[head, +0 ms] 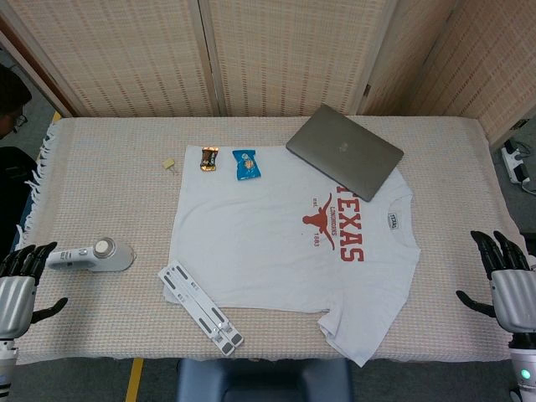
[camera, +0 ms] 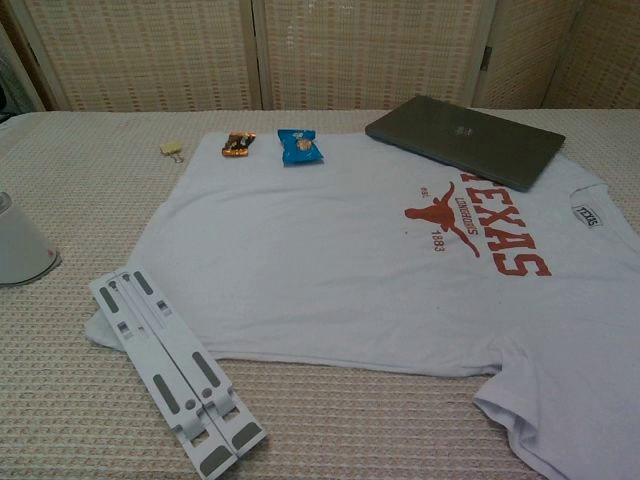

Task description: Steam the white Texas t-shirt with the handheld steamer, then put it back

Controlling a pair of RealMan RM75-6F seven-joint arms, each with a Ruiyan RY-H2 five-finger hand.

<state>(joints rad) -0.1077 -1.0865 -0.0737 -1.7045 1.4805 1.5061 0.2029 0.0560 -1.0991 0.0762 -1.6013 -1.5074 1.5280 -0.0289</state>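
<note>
Head view: worktop [head: 100, 134] covered w/ beige woven cloth, coarse weave, fringe on far-left edge. White Texas t-shirt [head: 268, 243] lies flat mid-worktop, soft cotton, red longhorn print toward the right, collar to the right, a few shallow creases; one sleeve hangs near the front edge. Laptop [head: 345, 151], matte grey slab, lid closed, its near corner resting on the shirt by the collar. Folding stand [head: 201, 308], white hard plastic w/ grey pads, collapsed flat, angled over the shirt's front-left corner. Handheld steamer [head: 90, 255] standing on its base, well left of the shirt, smooth white/grey plastic, rounded body, round button on top, handle pointing at left hand [head: 18, 285]. Left hand just beside the handle, fingers [head: 33, 253] spread, holding nothing, not touching as far as I can tell. Right hand [head: 507, 280] over the worktop's right end, dark fingers apart, empty. Small stuff at the back edge of the shirt: blue snack pack [head: 246, 164], glossy foil; brown wrapped bar [head: 208, 158]; tiny tan clip [head: 169, 164] on bare cloth. Judgement: step = pickup, not yet begun. Next calls for left hand to wrap the handle, lift, carry nozzle over the fabric; laptop + stand may obstruct passes.
</note>
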